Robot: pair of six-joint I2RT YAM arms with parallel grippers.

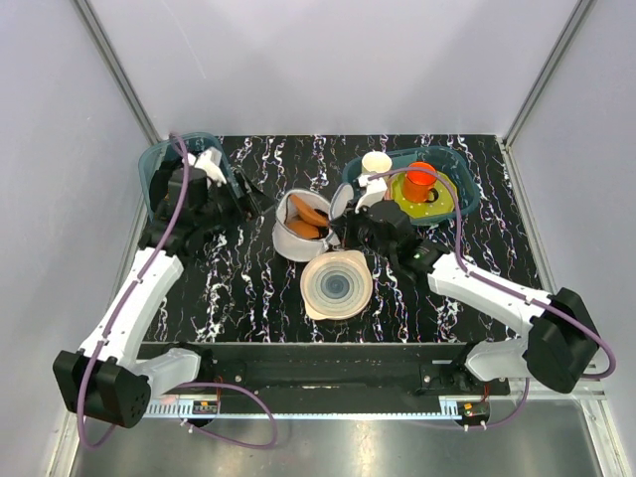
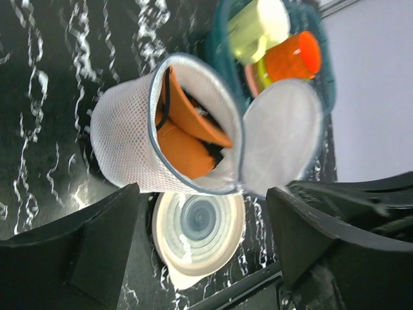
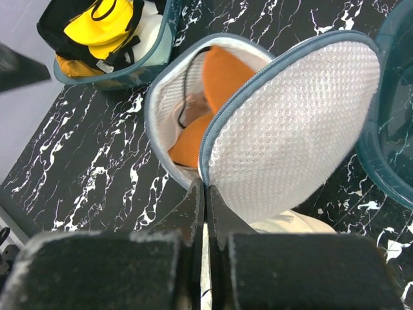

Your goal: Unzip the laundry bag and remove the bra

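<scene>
now unzip looks done: laundry bag (image 1: 283,243) mid-table, flap open. right gripper (image 3: 205,194) pinched shut on its zip rim. left gripper (image 2: 203,190) wide open, empty, facing mouth. next: reach in for bra; only orange garment (image 3: 222,74) shows inside.

Bright, even light with soft shadows; wrist views blur at near edges

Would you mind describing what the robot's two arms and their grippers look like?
Both the left arm and the right arm have white shell links joined by chunky black joint housings, each trailed by a looping purple cable. The left gripper and right gripper are black, with wedge-shaped fingers whose surfaces look matte and fuzzy. I see no legible markings.
</scene>
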